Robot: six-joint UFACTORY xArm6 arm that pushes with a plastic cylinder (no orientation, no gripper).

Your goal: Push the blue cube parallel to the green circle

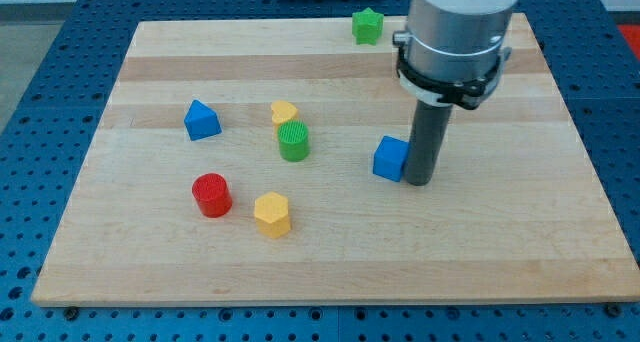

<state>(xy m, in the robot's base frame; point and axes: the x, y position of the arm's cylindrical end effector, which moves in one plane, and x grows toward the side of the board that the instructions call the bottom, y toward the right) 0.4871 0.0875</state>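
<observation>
The blue cube lies right of the board's middle. My tip stands right against the cube's right side, touching or nearly touching it. The green circle, a ridged cylinder, stands to the cube's left, about a hand's width away and slightly nearer the view's top. The rod hangs from the grey arm body at the view's top right.
A blue triangular block lies at the left. A yellow heart sits just above the green circle. A red cylinder and a yellow hexagon lie lower left. A green star sits at the wooden board's top edge.
</observation>
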